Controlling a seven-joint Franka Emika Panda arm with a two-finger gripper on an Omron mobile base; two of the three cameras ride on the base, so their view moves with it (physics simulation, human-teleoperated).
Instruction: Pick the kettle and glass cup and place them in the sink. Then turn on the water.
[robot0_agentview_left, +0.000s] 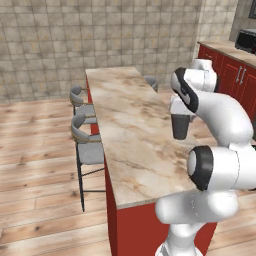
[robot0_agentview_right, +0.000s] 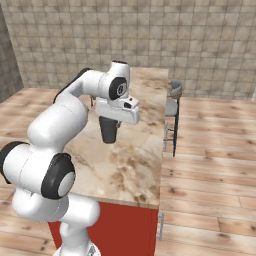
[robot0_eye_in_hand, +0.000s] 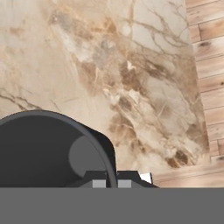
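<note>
The gripper (robot0_agentview_right: 110, 121) is clamped on the rim of the glass cup (robot0_agentview_right: 108, 131), which hangs upright directly beneath the hand, clear of the marble island counter (robot0_agentview_right: 131, 165) below it. In the hand view the cup (robot0_eye_in_hand: 41, 151) lies at lower left, its wall pinched between the fingertips (robot0_eye_in_hand: 99, 183). Bar stools (robot0_agentview_left: 85, 145) stand along the counter's left and right sides.

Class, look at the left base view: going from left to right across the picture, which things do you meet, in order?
Stools → marble counter → glass cup, held in the gripper above the counter → red cabinets at the far right.
</note>
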